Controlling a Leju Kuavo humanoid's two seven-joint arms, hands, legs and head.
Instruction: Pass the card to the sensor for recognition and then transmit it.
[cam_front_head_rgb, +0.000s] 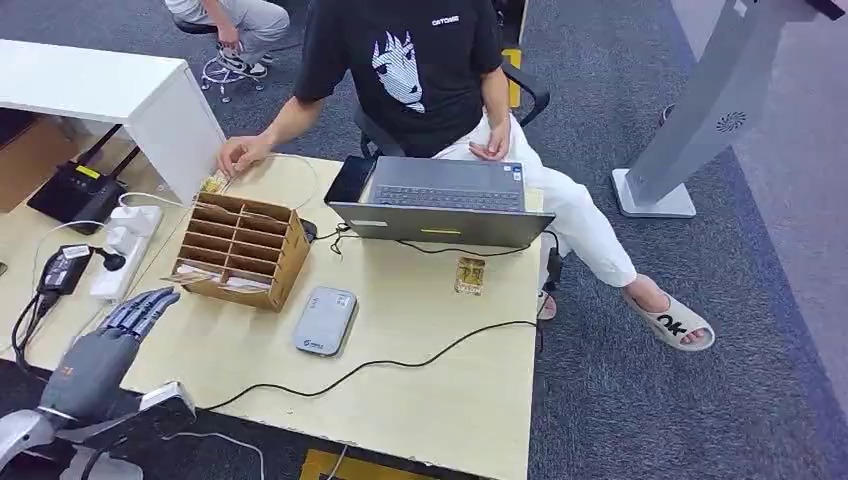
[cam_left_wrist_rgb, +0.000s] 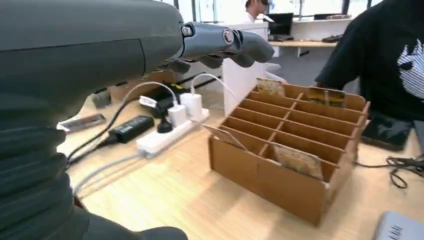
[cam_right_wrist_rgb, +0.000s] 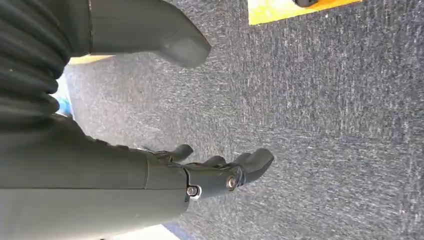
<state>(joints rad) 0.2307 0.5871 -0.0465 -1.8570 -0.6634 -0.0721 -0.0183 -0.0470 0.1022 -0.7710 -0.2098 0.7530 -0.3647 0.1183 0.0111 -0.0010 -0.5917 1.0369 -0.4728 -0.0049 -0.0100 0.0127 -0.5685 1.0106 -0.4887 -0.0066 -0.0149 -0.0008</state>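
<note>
I count from head view: one wooden desk. One cardboard organizer, compartments in two columns. One laptop. One grey sensor box. One card lying loose on desk; inside organizer I make out at least three cards in left wrist view, exact number unclear. One white power strip. One black adapter. One black router. Two people: one seated at laptop, second partly visible. One robot hand: left.
</note>
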